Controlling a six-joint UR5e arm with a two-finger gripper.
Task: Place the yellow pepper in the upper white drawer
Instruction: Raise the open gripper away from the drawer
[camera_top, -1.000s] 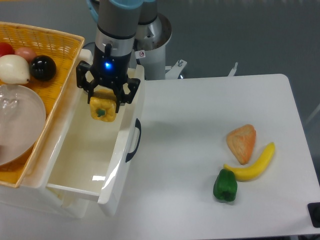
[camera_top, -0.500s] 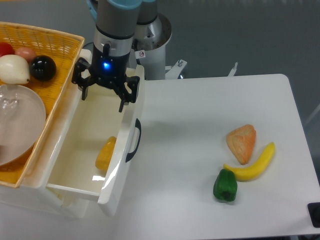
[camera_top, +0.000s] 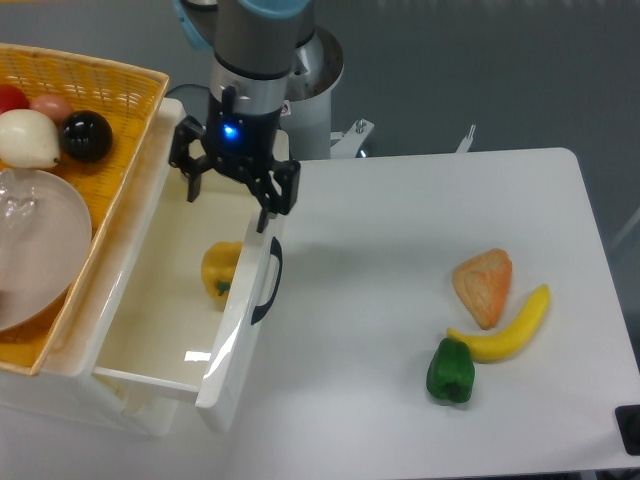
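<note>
Well, the yellow pepper (camera_top: 220, 271) lies inside the upper white drawer (camera_top: 232, 345), against its front panel. Above it the gripper (camera_top: 231, 196) hangs with jaws spread wide, holding nothing.

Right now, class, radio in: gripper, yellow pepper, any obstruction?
Gripper open, empty, above the upper white drawer. Yellow pepper lying inside the drawer by the front panel. Nothing in the way.

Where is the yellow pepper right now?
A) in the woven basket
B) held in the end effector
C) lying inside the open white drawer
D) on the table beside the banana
C: the yellow pepper lies on the floor of the upper white drawer, with the open end effector empty above it.
</note>
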